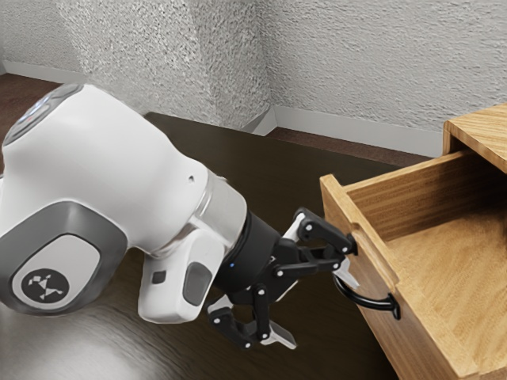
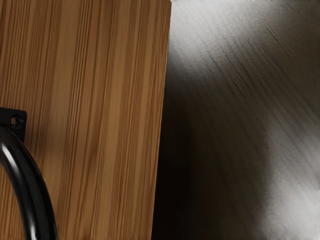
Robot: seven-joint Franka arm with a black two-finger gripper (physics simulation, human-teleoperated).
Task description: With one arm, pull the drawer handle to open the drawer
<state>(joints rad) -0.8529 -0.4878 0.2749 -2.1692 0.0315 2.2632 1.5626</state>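
From where I stand the risk is a slip. The gripper is spread wide and pinching nothing, so only its upper finger could catch the black handle (a smooth loop). The handle sits just beside that finger, on the front of the drawer, which is already well open.

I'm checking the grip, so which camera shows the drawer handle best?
The exterior view. There the handle shows as a black loop on the front of the pulled-out drawer, with the upper finger of the open tool close beside it. The wrist view catches one curved end and its mounting plate, cut off at the frame edge.
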